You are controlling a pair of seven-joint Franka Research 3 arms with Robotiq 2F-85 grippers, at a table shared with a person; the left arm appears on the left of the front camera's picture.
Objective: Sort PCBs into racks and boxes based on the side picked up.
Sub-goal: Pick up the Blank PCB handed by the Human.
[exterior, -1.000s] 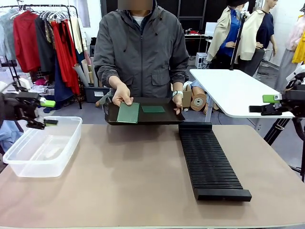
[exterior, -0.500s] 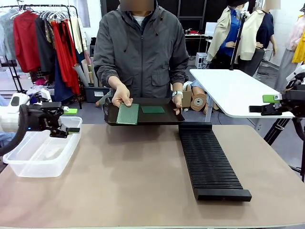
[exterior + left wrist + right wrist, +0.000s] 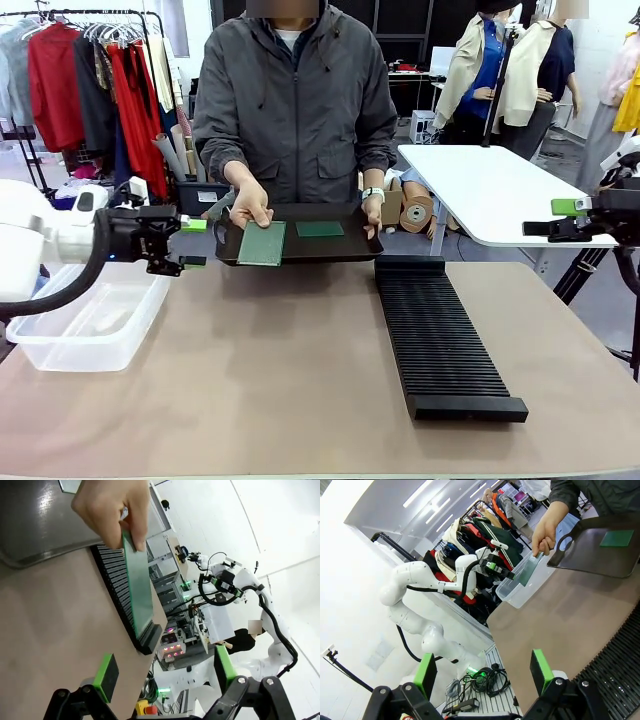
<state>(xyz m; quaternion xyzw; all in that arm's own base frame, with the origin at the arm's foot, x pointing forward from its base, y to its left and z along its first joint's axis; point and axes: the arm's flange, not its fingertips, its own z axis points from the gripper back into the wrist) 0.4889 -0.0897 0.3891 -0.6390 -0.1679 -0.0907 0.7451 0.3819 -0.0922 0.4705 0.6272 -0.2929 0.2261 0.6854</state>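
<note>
At the far side a person holds a flat black tray [image 3: 300, 251] over the table edge. One hand [image 3: 250, 204] lifts a green PCB [image 3: 262, 243] off the tray's left end, and a second PCB [image 3: 320, 229] lies flat on the tray. My left gripper [image 3: 193, 243] is open, just left of the lifted PCB, with its fingers pointing at it. The left wrist view shows that PCB [image 3: 137, 585] edge-on, ahead of the gripper [image 3: 165, 670]. My right gripper [image 3: 560, 218] hangs open at the right edge, beyond the black rack [image 3: 440, 340]. The clear box [image 3: 90, 315] stands at the left.
The rack runs front to back, right of centre. A white side table [image 3: 490, 190] stands behind it. The right wrist view shows the gripper [image 3: 482, 672] open over the table, with the tray [image 3: 595, 555], the box [image 3: 512, 587] and the left arm [image 3: 435, 580] beyond.
My left arm has swung right, from above the box to just beside the PCB that the person holds. The person has shifted slightly. The right arm is still.
</note>
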